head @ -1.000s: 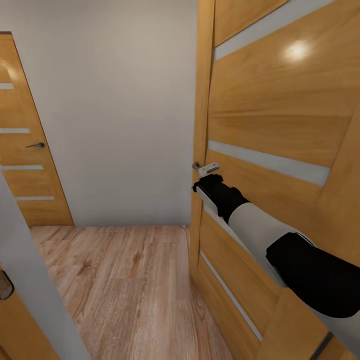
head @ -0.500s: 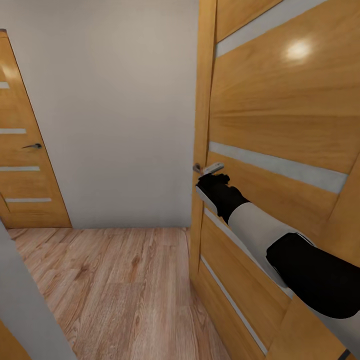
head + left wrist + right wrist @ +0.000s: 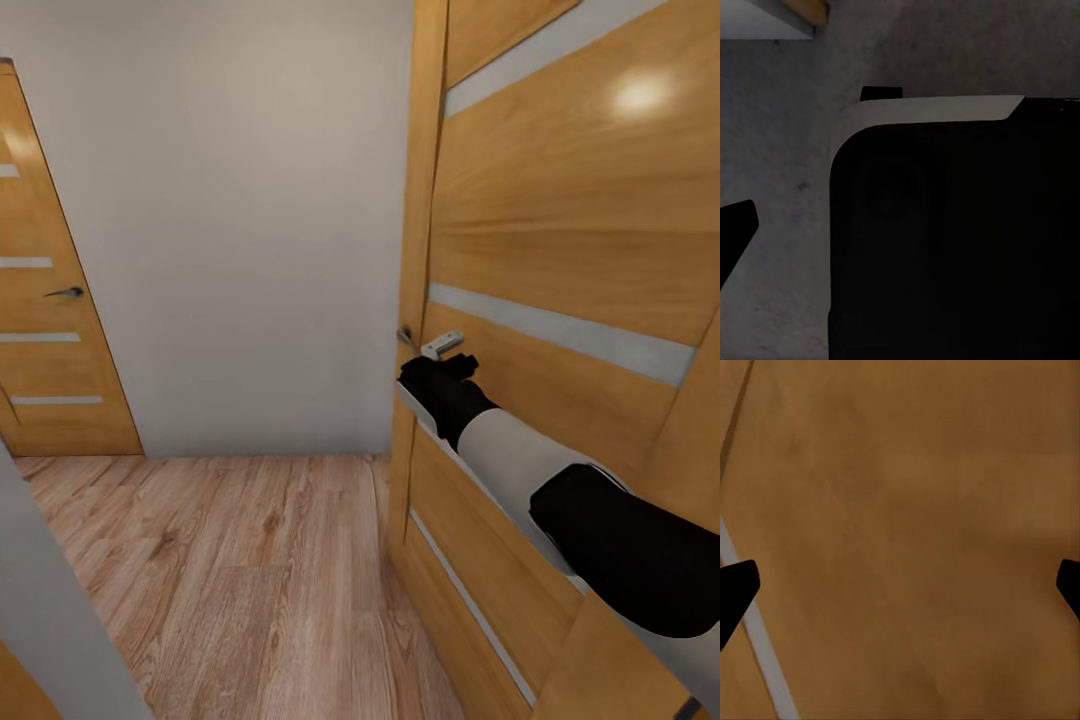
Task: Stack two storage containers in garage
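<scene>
I'm facing a wooden door (image 3: pixel 560 250) standing ajar beside a pale wall (image 3: pixel 240 220), wood-plank flooring (image 3: pixel 240 580) below. My right gripper (image 3: pixel 440 352) presses the door near its handle (image 3: pixel 405 336), fingers spread and empty. I see neither container; I judge both are still unmoved.

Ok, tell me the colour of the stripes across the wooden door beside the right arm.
Pale grey horizontal stripes on the honey-brown wooden door, clearest in the head view.

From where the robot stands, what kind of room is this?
Probably a hallway inside a home: a light wood-plank floor, a plain pale wall, and two wooden doors, one at the left, one close by that the right gripper reaches toward.
</scene>
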Robot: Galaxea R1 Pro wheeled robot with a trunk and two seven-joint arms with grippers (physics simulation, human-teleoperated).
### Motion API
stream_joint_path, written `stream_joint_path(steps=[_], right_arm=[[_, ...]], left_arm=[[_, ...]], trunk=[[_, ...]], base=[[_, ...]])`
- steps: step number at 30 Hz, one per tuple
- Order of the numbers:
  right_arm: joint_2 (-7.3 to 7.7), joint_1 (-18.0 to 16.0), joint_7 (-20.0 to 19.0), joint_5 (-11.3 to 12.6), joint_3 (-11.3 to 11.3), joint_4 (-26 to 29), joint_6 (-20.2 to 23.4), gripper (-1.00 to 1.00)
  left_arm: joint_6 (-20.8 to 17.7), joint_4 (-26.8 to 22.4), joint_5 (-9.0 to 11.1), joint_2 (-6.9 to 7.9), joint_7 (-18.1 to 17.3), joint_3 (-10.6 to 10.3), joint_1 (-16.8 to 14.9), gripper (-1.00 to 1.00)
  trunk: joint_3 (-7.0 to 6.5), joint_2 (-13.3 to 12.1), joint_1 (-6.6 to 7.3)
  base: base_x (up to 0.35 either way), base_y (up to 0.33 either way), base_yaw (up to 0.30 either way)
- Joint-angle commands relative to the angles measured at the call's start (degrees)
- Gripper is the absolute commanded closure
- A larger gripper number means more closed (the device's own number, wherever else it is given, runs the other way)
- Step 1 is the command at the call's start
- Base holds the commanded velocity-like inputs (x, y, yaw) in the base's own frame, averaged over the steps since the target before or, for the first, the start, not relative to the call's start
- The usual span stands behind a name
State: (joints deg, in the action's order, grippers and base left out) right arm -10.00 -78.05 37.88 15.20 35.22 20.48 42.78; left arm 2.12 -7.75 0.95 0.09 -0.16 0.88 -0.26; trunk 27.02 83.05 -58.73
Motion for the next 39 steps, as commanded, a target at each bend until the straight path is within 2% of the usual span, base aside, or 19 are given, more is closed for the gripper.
stream_joint_path(steps=[1, 5, 9, 12, 18, 28, 34, 39], right_arm=[[0.00, -0.07, 0.60, 0.53, 0.11, -0.22, 0.37, -1.00], [0.00, 0.02, 0.61, 0.65, 0.04, -0.87, -0.52, -1.00], [0.00, -0.88, 0.54, 0.62, 0.03, -5.50, -2.72, -1.00], [0.00, -1.35, 0.53, 0.66, 0.03, -6.63, -3.48, -1.00], [0.00, -4.12, 0.52, 0.79, -0.13, -8.62, -3.74, -1.00], [0.08, -6.28, 0.36, 1.07, -0.23, -8.97, -3.67, -1.00], [2.07, -7.56, 0.35, 1.14, -0.32, -8.97, -3.59, -1.00], [1.74, -7.65, 0.35, 1.14, -0.43, -8.97, -3.64, -1.00]], left_arm=[[0.17, 0.00, 0.11, 0.00, -0.02, 0.08, -0.01, -1.00], [0.17, 0.01, 0.11, 0.00, -0.02, 0.08, -0.01, -1.00], [0.17, 0.01, 0.11, 0.00, -0.02, 0.08, -0.01, -1.00], [0.17, 0.01, 0.11, 0.00, -0.02, 0.08, -0.01, -1.00], [0.17, 0.01, 0.11, 0.00, -0.02, 0.08, -0.01, -1.00], [0.17, 0.01, 0.11, 0.00, -0.02, 0.10, -0.01, -1.00], [0.20, 0.01, 0.11, 0.00, -0.02, 0.09, -0.01, -1.00], [0.18, 0.01, 0.11, 0.00, -0.02, 0.14, -0.01, -1.00]], trunk=[[0.07, 0.03, 0.00], [0.07, 0.03, 0.00], [0.07, 0.03, 0.00], [0.07, 0.03, 0.00], [0.07, 0.03, 0.00], [0.07, 0.03, 0.00], [0.07, 0.03, 0.00], [0.07, 0.03, 0.00]], base=[[0.000, 0.000, 0.000], [0.000, 0.000, 0.000], [0.000, 0.000, 0.000], [0.000, 0.000, 0.000], [0.000, 0.000, 0.000], [0.000, 0.000, 0.000], [0.000, 0.000, 0.000], [0.000, 0.000, 0.000]])
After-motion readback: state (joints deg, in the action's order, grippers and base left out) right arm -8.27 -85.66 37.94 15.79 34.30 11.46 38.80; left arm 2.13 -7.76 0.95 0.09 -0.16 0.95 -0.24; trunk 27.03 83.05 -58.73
